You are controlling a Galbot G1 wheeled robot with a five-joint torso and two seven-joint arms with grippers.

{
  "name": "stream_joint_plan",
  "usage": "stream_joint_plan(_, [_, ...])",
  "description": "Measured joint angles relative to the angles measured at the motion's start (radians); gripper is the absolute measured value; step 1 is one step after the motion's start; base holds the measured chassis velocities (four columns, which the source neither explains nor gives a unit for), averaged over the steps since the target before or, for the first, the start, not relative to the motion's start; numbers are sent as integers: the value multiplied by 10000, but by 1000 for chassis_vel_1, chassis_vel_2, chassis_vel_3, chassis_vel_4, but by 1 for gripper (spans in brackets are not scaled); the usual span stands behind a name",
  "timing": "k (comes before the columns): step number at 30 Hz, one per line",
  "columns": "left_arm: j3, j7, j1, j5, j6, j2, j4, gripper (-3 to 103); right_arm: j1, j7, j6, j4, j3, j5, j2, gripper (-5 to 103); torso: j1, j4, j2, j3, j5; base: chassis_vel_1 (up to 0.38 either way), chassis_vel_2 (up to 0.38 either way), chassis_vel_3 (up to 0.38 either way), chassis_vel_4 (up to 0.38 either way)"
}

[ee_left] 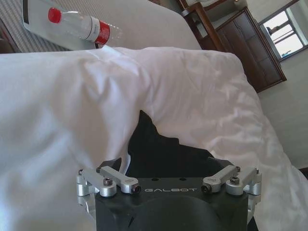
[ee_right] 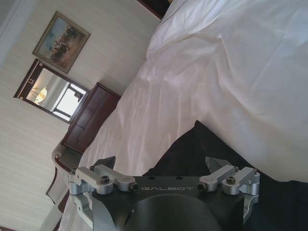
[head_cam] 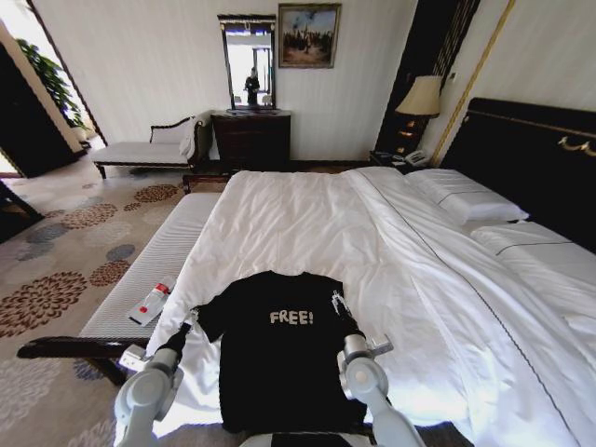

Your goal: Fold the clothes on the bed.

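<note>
The clothes are one black T-shirt with white "FREE!" lettering, lying flat and face up on the white duvet at the near end of the bed. My left gripper is at the shirt's left sleeve, and the left wrist view shows that sleeve's black corner just beyond the gripper. My right gripper is at the right sleeve, with its jaws spread wide over the cloth. Both grippers are open and hold nothing.
A plastic bottle with a red cap lies on the grey bench along the bed's left side. Pillows and the dark headboard are at far right. A dresser and a chaise stand by the far wall.
</note>
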Motion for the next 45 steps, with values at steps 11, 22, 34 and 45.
stream_joint_plan(11, [27, 87, -308, 554, -252, -281, 691, 101, 16, 124, -35, -324, -215, -262, 194, 100, 0, 1, 0, 0, -1, 0, 0, 0, 0])
stream_joint_plan(22, [100, 614, -494, 818, -829, -270, 1283, 66, 16, 207, -40, -375, -143, -300, 130, 100, 0, 0, 0, 0, -1, 0, 0, 0, 0])
stream_joint_plan(34, [130, 754, -604, 845, -998, -268, 1595, 22, 33, 233, -41, -544, -172, -305, 119, 100, 0, 0, 0, 0, -1, 0, 0, 0, 0])
stream_joint_plan(45, [92, 785, -519, 855, -1003, -214, 1371, 0, 0, 242, -13, -641, -180, -395, 117, 100, 0, -1, 0, -1, -1, 0, 0, 0, 0])
